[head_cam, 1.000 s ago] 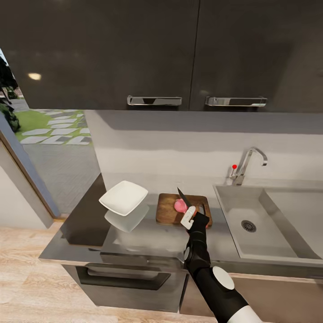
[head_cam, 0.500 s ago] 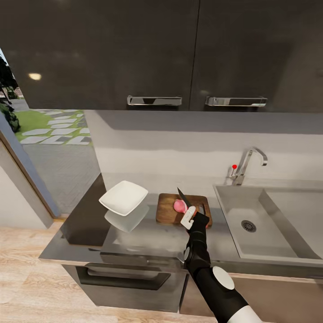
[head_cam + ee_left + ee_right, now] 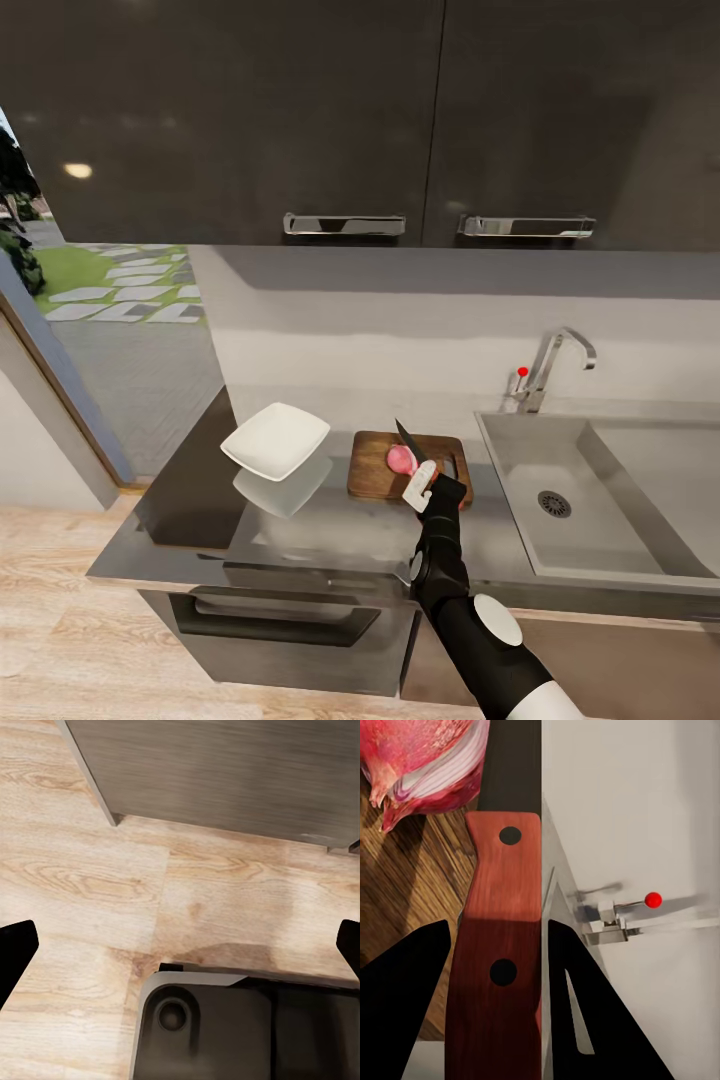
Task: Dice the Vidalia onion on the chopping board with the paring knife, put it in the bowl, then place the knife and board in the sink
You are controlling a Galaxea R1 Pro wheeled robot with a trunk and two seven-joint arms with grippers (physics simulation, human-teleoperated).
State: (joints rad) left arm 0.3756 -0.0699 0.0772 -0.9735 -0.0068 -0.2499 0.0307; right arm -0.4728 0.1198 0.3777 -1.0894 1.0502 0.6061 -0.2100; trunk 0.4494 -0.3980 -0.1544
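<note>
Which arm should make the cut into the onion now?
Right. Its gripper holds the red-handled paring knife beside the pinkish round onion on the brown wooden chopping board. The left gripper hangs open over the floor.

Two dark cupboards [image 3: 300, 110] hang high with shiny handles [image 3: 344, 224]. A wooden floor [image 3: 60, 620] lies below, green grass [image 3: 70, 268] outside.

kitchen | sink [image 3: 560, 480] | countertop [image 3: 330, 525] | wall cabinets [image 3: 330, 120]

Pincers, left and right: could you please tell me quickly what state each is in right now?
Left pincer: open, holding nothing, above the wooden floor.
Right pincer: closed on the paring knife, beside the Vidalia onion.
</note>
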